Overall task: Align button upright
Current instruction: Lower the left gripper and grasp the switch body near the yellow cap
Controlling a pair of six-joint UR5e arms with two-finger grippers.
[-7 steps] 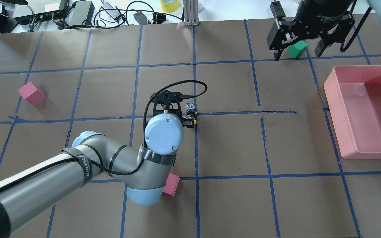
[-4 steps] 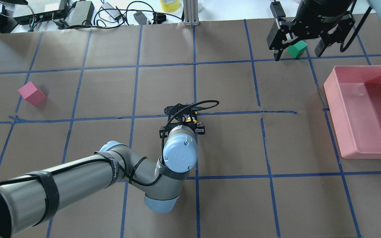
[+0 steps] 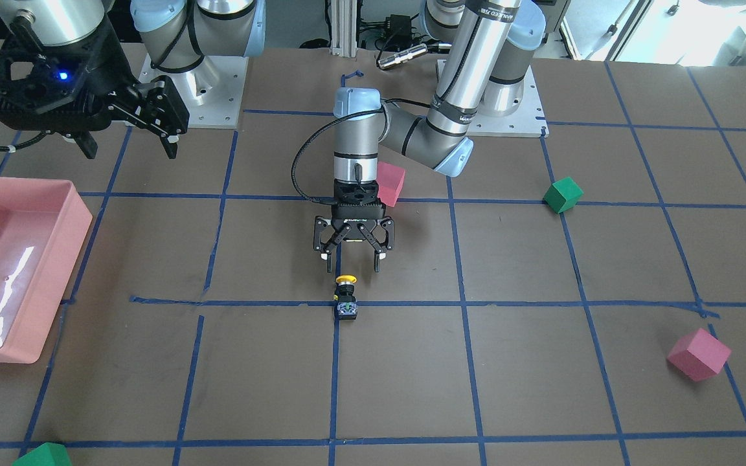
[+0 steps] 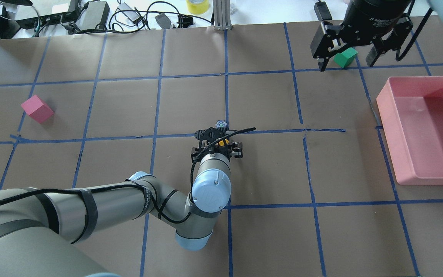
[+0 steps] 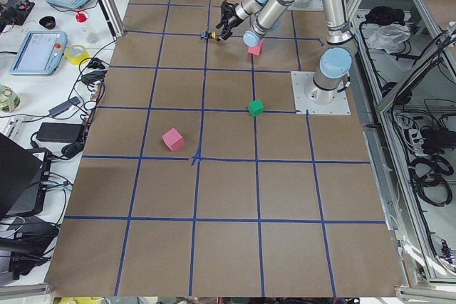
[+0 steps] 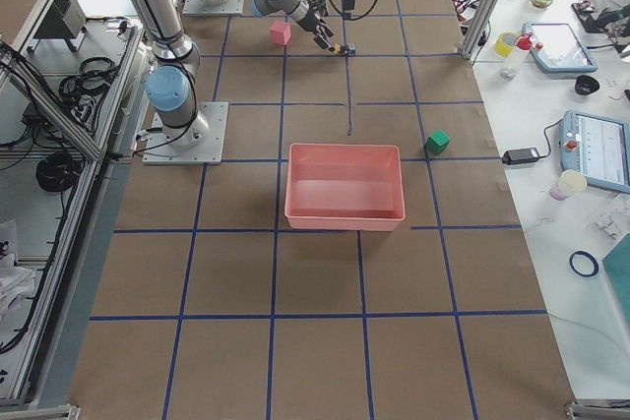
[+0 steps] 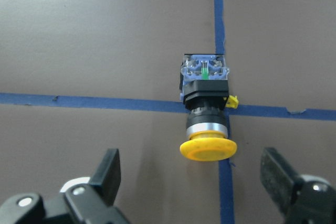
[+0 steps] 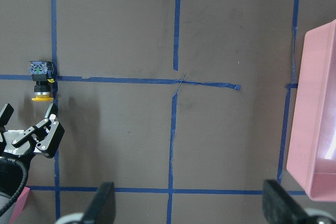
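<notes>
Plainly, the left arm's black two-finger gripper (image 3: 351,257) is the nearer one: its fingers stand apart, empty, just short of the tiny yellow-capped, black-bodied push-button (image 7: 206,103). The button lies on its side across a blue tape line (image 7: 105,102), cap toward that gripper and silvery terminals pointing straight away. Farther off, the right arm's black gripper (image 3: 131,152) hangs spread and empty, well apart.

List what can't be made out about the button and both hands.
- Overhead view: the left hand and its camera mount cover the middle of the button; only its terminal end and some yellow cap show.
- Both side views: the button is too small to read its pose.
- Right wrist view: the bottom edge cuts off most of the right hand.
- Overhead view: the right hand partly covers a green cube.
</notes>
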